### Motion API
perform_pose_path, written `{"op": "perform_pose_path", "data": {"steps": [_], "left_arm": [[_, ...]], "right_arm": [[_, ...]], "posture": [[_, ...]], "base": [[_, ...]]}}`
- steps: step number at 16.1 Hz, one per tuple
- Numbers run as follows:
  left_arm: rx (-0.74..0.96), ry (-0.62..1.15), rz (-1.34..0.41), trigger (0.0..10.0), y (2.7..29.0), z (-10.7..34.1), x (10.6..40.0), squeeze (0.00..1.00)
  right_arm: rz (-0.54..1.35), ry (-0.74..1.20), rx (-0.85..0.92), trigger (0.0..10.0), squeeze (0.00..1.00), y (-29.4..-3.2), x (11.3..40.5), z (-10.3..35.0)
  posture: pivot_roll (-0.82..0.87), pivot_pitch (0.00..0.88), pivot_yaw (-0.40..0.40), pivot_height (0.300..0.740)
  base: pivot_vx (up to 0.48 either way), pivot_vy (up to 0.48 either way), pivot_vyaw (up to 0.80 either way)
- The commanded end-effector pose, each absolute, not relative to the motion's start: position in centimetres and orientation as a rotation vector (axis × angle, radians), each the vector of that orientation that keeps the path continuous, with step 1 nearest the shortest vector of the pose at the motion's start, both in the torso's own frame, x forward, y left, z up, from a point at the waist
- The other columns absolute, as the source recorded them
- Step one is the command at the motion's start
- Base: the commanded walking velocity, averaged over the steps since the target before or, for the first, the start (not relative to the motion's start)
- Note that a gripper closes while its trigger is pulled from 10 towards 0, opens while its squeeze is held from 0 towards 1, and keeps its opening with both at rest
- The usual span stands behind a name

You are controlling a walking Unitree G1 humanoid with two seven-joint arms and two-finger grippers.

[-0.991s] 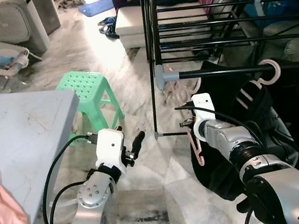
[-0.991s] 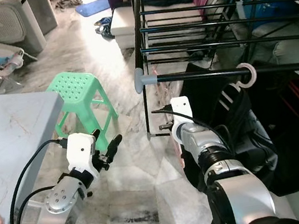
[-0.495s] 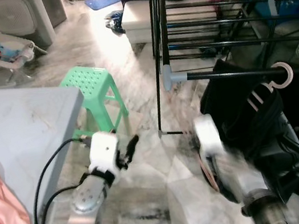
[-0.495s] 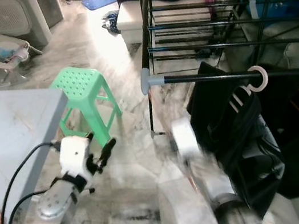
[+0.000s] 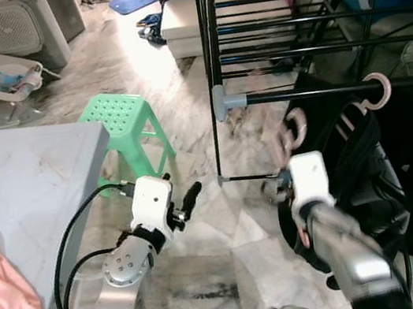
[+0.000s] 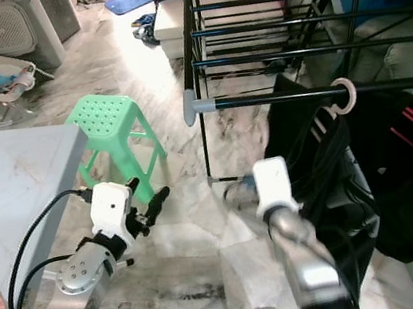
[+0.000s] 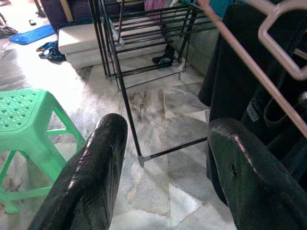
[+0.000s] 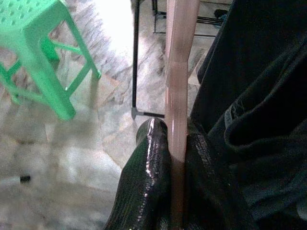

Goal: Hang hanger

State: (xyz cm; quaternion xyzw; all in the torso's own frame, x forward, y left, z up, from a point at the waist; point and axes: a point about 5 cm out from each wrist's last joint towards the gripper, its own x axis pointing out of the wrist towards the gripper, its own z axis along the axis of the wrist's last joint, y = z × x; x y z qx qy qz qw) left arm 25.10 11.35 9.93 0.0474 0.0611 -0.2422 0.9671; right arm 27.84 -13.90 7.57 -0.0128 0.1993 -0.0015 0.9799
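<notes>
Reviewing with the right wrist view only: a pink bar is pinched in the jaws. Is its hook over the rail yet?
Observer: Not yet. The pink hanger's hook, blurred, sits just below the black rail.
Operator: Anything on that rail?
Observer: Another pink hook, with a black garment hanging below it.
Operator: And the left gripper?
Observer: The left gripper is open and empty, over the floor near the green stool.

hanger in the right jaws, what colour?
Pale pink hanger, clearest in the right wrist view, pinched between the right gripper jaws.
</notes>
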Motion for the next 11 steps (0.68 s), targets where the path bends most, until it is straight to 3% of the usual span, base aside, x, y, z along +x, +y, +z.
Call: {"op": "perform_pose_path", "data": {"steps": [1,8,11], "left_arm": [[0.102,0.127,-0.493,10.0,11.7,10.1,25.0,0.00],[0.110,0.135,-0.494,10.0,11.9,10.2,24.9,0.00],[0.110,0.144,-0.508,10.0,11.5,9.9,24.7,0.00]], "right_arm": [[-0.014,0.407,0.025,10.0,0.00,-13.6,28.9,7.9],[0.057,0.439,0.046,10.0,0.00,-11.3,31.2,8.9],[0.087,0.454,0.039,10.0,0.00,-10.6,33.6,9.2]], "posture": [[0.09,0.098,0.043,0.740],[0.09,0.102,0.043,0.740],[0.08,0.102,0.039,0.740]], "base": [[0.000,0.000,0.00],[0.000,0.000,0.00],[0.000,0.000,0.00]]}}
